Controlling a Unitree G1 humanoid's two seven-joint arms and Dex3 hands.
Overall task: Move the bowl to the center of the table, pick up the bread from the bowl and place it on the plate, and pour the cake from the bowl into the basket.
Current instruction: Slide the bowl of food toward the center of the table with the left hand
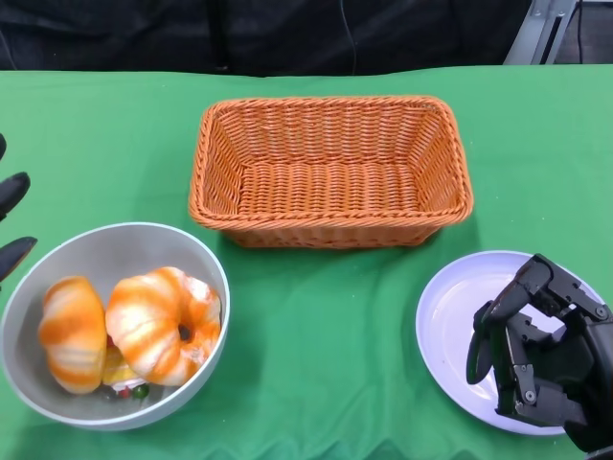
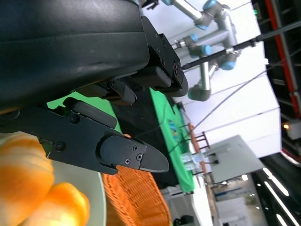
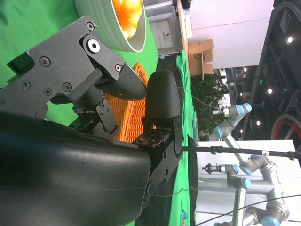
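Observation:
A grey bowl (image 1: 144, 230) sits at the table's near left. It holds a round orange-and-white bread (image 1: 161, 324), a second striped piece (image 1: 73, 333) and a small cake (image 1: 123, 383) mostly hidden under them. My left hand (image 1: 11, 194) shows only dark fingertips at the picture's left edge, apart from the bowl's rim and holding nothing. The left wrist view has its fingers (image 2: 122, 157) spread above the bread (image 2: 28, 183). My right hand (image 1: 536, 350) hovers over the white plate (image 1: 450, 307), fingers loosely bent and empty. An orange wicker basket (image 1: 326, 233) stands empty at the centre back.
Green cloth covers the table, with bare cloth between bowl, basket and plate. The right wrist view looks past my right hand (image 3: 117, 94) to the basket (image 3: 127, 117) and the bowl (image 3: 108, 28). Robot arms and stands show beyond the table.

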